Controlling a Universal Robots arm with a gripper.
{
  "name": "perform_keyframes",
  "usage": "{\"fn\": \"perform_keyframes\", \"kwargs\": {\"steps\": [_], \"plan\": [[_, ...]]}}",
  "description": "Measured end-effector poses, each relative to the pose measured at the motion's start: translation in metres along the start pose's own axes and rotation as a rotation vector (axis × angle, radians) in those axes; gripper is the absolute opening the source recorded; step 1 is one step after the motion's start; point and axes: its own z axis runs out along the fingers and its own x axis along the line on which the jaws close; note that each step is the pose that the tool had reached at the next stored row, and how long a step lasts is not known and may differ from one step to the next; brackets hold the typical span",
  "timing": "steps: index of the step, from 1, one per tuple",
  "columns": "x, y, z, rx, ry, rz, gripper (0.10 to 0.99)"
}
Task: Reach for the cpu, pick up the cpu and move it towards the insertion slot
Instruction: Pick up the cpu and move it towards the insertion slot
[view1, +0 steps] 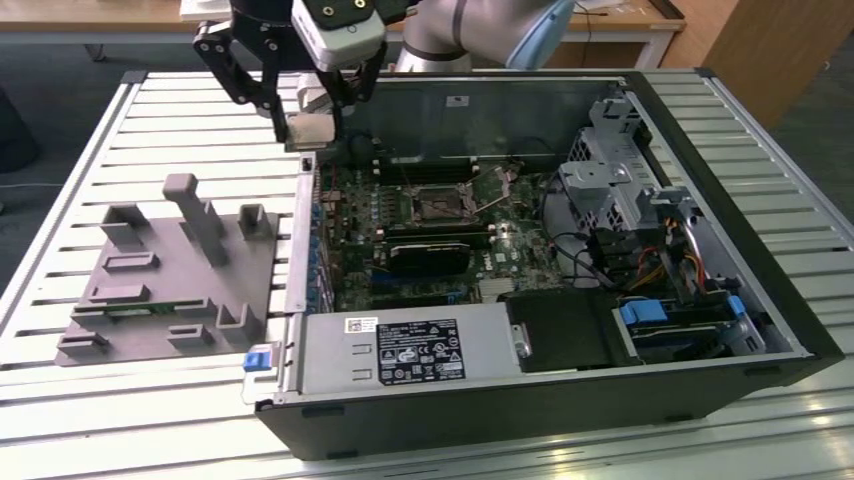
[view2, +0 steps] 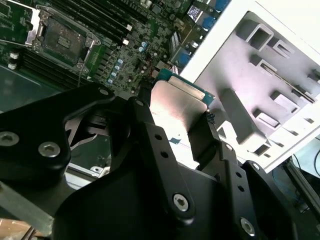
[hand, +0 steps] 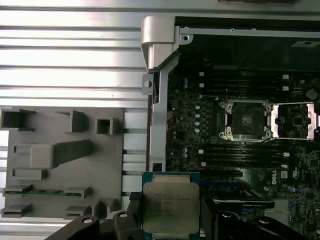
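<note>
**Operator:** Report the state of the tool and what it carries.

**Monitor:** You have the tool (view1: 310, 128) clenched on the cpu (view1: 308, 130). In the first wrist view the cpu (hand: 171, 208) shows its silvery top and green rim, seated between the two black fingers (hand: 131, 220). In the second wrist view the same chip (view2: 179, 107) is pinched at its edges, with one finger (view2: 207, 137) pressed against its side.

**Operator:** Where is the tool positioned?

**Monitor:** In the exterior view you see the tool raised above the tabletop (view1: 94, 130), with the cpu over the far end of the left wall of the open computer case (view1: 721, 180). The grey tray (view1: 167, 270) lies below the tool and to one side, outside the case and just beside its wall. The cpu touches neither the tray nor the board.

**Operator:** Locate the insertion slot.

**Monitor:** The insertion slot (view1: 437, 205) sits on the green circuit board (view1: 521, 250) inside the case, below the tool and well apart from the held cpu. In the first wrist view you can identify the insertion slot (hand: 245, 119) by its silver frame and dark square centre, with a hinged metal plate (hand: 295, 120) lying open beside it. In the second wrist view the slot (view2: 62, 41) is ahead of the fingers, and narrow black memory slots (view2: 100, 20) run alongside it. The cpu is not yet over the slot.
</note>
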Motion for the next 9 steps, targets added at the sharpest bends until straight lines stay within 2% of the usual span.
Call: {"fn": "perform_keyframes", "kwargs": {"steps": [9], "plan": [[-0.0090,0.0000,-0.0001,0.000,-0.0001,0.000,0.541]]}}
